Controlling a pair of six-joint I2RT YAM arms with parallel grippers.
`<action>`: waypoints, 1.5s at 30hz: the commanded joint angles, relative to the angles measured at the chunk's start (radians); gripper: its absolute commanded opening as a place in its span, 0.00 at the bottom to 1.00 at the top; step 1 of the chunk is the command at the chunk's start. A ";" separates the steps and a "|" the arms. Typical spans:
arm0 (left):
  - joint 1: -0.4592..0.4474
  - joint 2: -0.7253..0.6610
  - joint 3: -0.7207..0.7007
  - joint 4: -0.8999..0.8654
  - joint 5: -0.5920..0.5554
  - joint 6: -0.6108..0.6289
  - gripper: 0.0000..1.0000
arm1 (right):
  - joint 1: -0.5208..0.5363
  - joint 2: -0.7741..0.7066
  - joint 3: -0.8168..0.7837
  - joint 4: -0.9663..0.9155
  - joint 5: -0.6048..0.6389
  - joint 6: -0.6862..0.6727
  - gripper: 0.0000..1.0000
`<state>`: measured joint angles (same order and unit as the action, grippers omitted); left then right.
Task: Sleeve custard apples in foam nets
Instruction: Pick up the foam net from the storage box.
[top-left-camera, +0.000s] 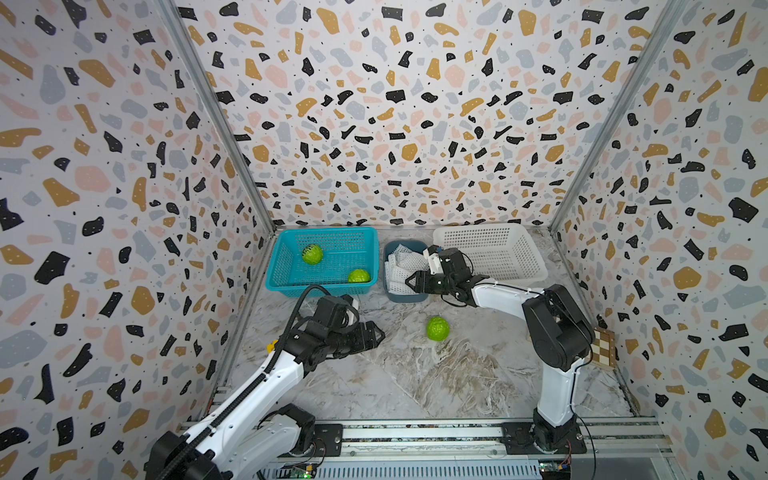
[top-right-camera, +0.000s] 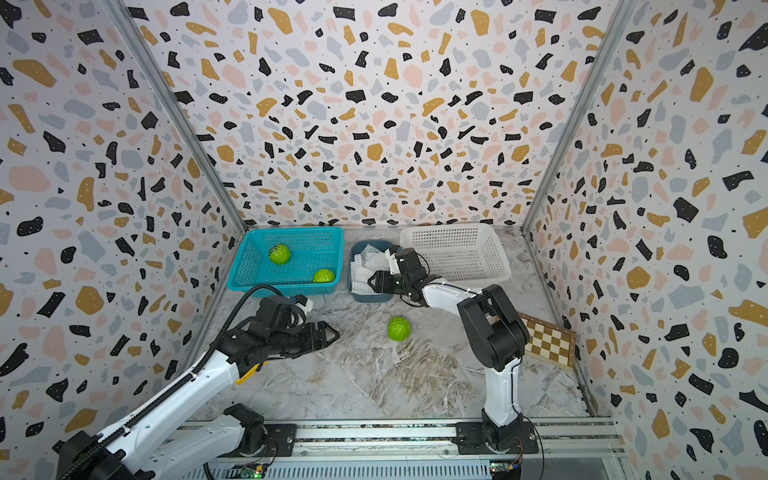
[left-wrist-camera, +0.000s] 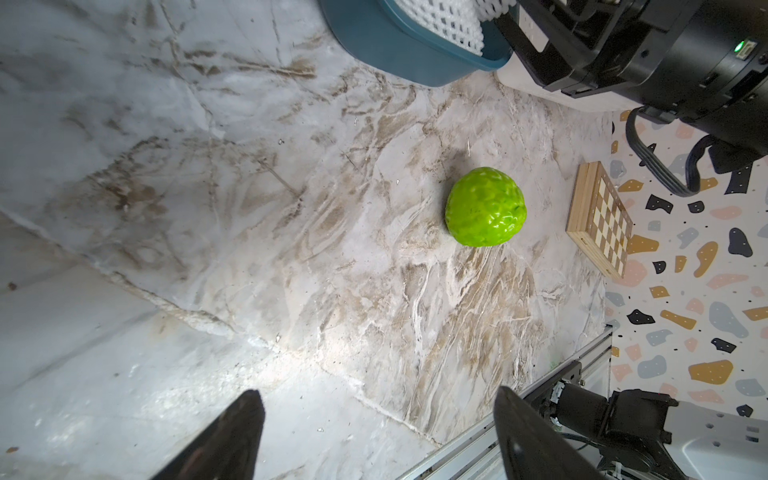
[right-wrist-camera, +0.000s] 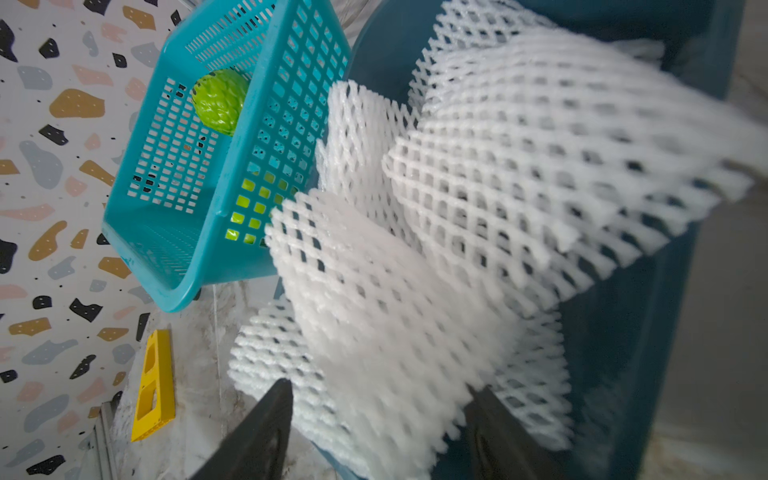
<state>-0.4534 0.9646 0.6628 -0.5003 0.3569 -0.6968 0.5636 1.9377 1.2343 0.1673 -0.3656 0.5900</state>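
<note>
Bright lime green at lower centre in a top view: a custard apple (top-left-camera: 437, 328), glossy and bumpy. Two more custard apples (top-left-camera: 312, 254) (top-left-camera: 358, 276) shine the same green with dark scale lines inside the turquoise lattice basket (top-left-camera: 332, 241), centre left. Next to it is a dark teal-blue tub (top-left-camera: 407, 296), packed with pure white foam nets (top-left-camera: 401, 266) in diamond mesh. To the right, a white grid basket (top-left-camera: 490, 249). The table (top-left-camera: 415, 374) is grey-white marble with brown veins. The walls (top-left-camera: 374, 104) are terrazzo, with black, mustard, pink and grey-blue chips on white. A chessboard (top-right-camera: 548, 338) at the right has cream and brown checks. A yellow block (right-wrist-camera: 151, 386) sits lower left in the right wrist view.
</note>
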 joint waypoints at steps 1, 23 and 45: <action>0.003 -0.003 -0.005 0.013 -0.006 0.002 0.86 | -0.004 -0.010 0.035 0.015 -0.013 0.007 0.60; 0.005 -0.030 0.057 -0.016 -0.049 -0.013 0.77 | 0.030 -0.120 0.101 -0.075 -0.040 -0.111 0.12; 0.005 -0.091 0.187 0.075 0.010 0.024 0.79 | 0.061 -0.548 -0.089 -0.179 0.017 -0.190 0.11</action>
<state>-0.4534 0.8921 0.8074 -0.5053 0.3206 -0.6918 0.6220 1.4761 1.1851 0.0128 -0.2909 0.4026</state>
